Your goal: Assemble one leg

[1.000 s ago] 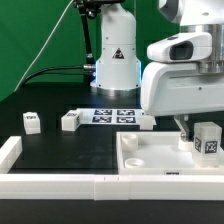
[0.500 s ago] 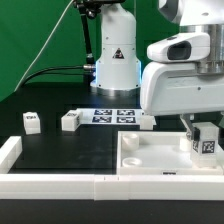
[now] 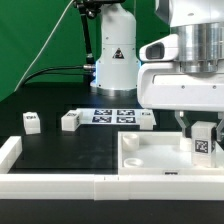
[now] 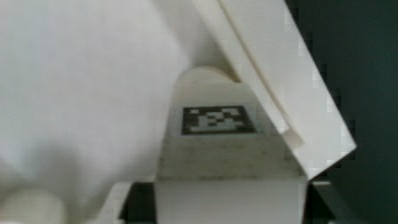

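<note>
The tool (image 3: 204, 135) is closed on the leg (image 3: 204, 143) — a small white block with a black-and-white marker tag on its face, pinched between the two fingers at the exterior view's right. The leg hangs directly below the tool, its long axis upright and in line with the fingers, so the tool and the part share one vertical line. It sits low over the large white square panel (image 3: 150, 158), close to the corner nearest the exterior view's right edge; whether its base already touches the panel I cannot tell, since the raised rim hides the foot of the block.

In the wrist view the leg (image 4: 217, 130) shows its tag face between the dark finger tips, with the panel rim (image 4: 267, 70) running at a slant just beside it. That slant matters: the coming move, as I judge it, turns on bringing the upright leg straight down into the corner hole, and the hole itself is not visible in either view — so alignment cannot be confirmed from here.

Three more legs lie on the black bench (image 3: 60, 140), well apart from the tool: one (image 3: 31, 121) toward the exterior view's left, one (image 3: 70, 120) next to it, and one (image 3: 147, 119) near the marker board (image 3: 113, 115) at the base of the arm. All three look untouched.

A small offset sideways would likely leave the leg riding on the rim rather than seating.
</note>
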### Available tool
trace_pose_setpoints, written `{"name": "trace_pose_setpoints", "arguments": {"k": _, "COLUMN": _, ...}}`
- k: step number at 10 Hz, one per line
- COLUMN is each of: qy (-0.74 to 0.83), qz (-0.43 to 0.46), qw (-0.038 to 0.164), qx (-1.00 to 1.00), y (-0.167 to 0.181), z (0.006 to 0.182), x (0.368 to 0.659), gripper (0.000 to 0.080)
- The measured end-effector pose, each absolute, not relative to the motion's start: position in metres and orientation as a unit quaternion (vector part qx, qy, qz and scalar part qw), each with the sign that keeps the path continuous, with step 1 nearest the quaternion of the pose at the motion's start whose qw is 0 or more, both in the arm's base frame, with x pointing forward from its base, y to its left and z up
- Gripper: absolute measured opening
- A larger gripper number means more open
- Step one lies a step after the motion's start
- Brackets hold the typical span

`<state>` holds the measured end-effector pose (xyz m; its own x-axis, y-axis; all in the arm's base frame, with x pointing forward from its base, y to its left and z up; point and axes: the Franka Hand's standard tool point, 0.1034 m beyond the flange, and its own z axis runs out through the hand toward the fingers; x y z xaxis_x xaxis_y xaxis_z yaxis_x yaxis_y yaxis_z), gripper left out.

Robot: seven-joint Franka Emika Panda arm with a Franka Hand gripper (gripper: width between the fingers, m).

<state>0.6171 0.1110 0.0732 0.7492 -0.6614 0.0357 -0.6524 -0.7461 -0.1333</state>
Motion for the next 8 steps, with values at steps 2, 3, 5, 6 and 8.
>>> {"name": "trace_pose_setpoints", "arguments": {"k": 2, "qy": 0.476, "qz": -0.034, "qw": 0.056, "qx": -0.877, "y": 0.1109, "z": 0.0728, "x": 0.616, "gripper": 0.0294}}
{"name": "trace_pose_setpoints", "arguments": {"k": 3, "qy": 0.526, "qz": -0.03, "qw": 0.058, "qx": -0.848, "y": 0.1115, "z": 0.0723, "x": 0.6155, "gripper": 0.0294}}
{"name": "trace_pose_setpoints", "arguments": {"k": 5, "qy": 0.615, "qz": -0.02, "qw": 0.065, "qx": -0.785, "y": 0.1144, "z": 0.072, "x": 0.615, "gripper": 0.0294}}
{"name": "trace_pose_setpoints", "arguments": {"k": 6, "qy": 0.66, "qz": -0.016, "qw": 0.067, "qx": -0.748, "y": 0.1141, "z": 0.0719, "x": 0.615, "gripper": 0.0294}}
{"name": "trace_pose_setpoints", "arguments": {"k": 8, "qy": 0.684, "qz": -0.011, "qw": 0.071, "qx": -0.726, "y": 0.1153, "z": 0.0718, "x": 0.6149, "gripper": 0.0375}}
